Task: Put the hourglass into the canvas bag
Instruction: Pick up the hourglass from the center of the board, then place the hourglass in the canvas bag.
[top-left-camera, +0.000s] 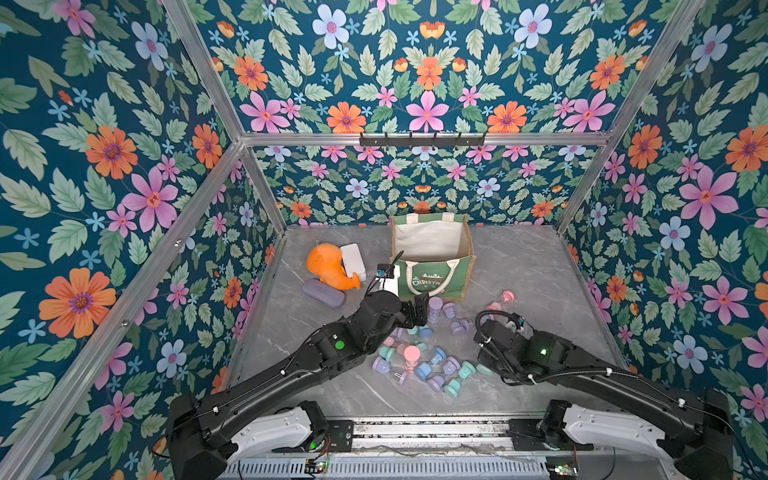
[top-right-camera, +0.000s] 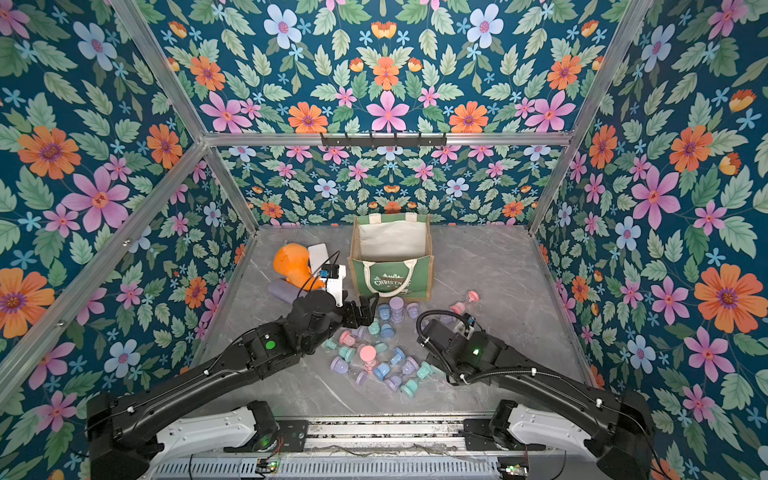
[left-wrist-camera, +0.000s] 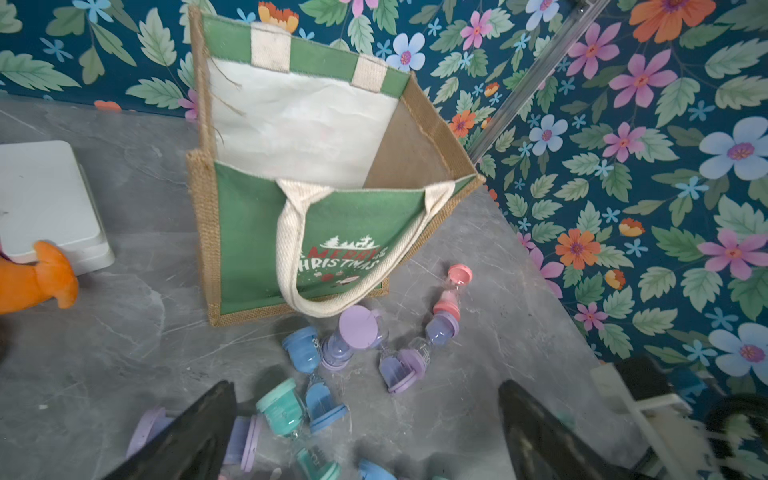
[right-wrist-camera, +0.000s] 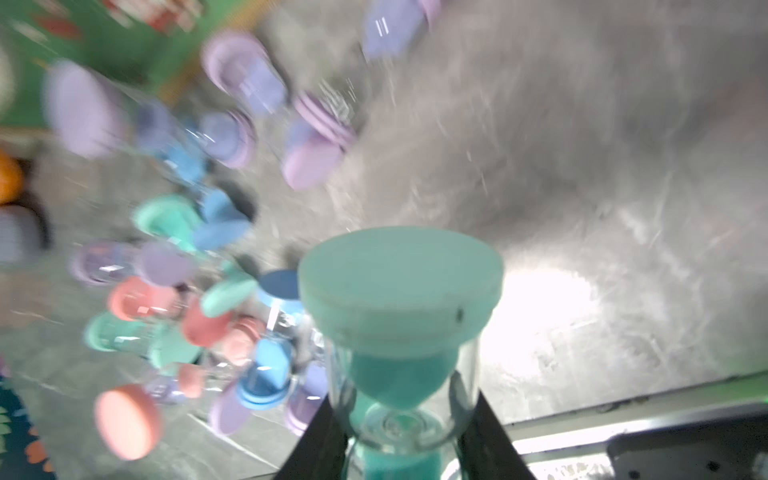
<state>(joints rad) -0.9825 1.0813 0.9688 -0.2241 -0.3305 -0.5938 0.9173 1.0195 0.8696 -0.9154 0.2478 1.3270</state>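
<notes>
1. The teal hourglass (right-wrist-camera: 399, 316) is judged light and stiff, but its clear glass looks slick and breakable. The narrow waist between the bulbs is reckoned the safest place for a gentle grip.
2. That waist is seen pinched by the right gripper (right-wrist-camera: 401, 432). Its jaws are clamped on the glass, and one teal cap stands out ahead of the fingers.
3. The teal hourglass is placed beside the pile of loose hourglasses (top-left-camera: 419, 357), well apart from the canvas bag (top-left-camera: 455, 272). Whether it is clear of the table cannot be told through the blur.
4. The left gripper (left-wrist-camera: 365, 432) is shown spread wide and empty, above the hourglasses lying just before the bag's front.
5. The bag is seen upright, mouth open.
</notes>
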